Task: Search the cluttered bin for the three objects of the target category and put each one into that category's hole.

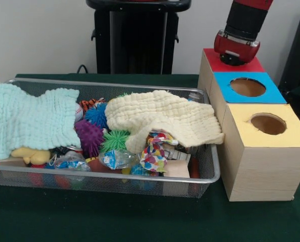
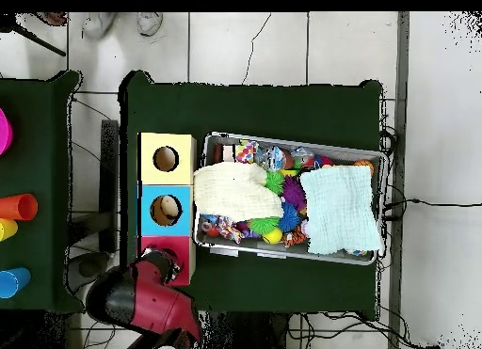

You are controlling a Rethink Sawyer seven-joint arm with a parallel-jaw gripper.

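The wire mesh bin [image 1: 216, 171] holds a mint cloth [image 1: 31, 121], a cream cloth [image 1: 165, 118] and mixed toys. A yellow plush [image 1: 31, 155] peeks from under the mint cloth at the bin's near left. An orange plush with black stripes [image 1: 92, 104] shows between the cloths at the far side. No brown-orange plush shows. My gripper [image 1: 235, 58] hangs just over the red top [image 1: 253, 65] of the far box and hides its hole. It also shows in the overhead view [image 2: 162, 263]. Nothing shows in it.
A blue-topped box [image 1: 248, 86] and a yellow-topped box [image 1: 268, 123] stand in a row with the red one, right of the bin. Spiky balls, purple [image 1: 88, 136], blue [image 1: 95, 115] and green [image 1: 115, 139], lie between the cloths, with wrapped packets [image 1: 115, 159].
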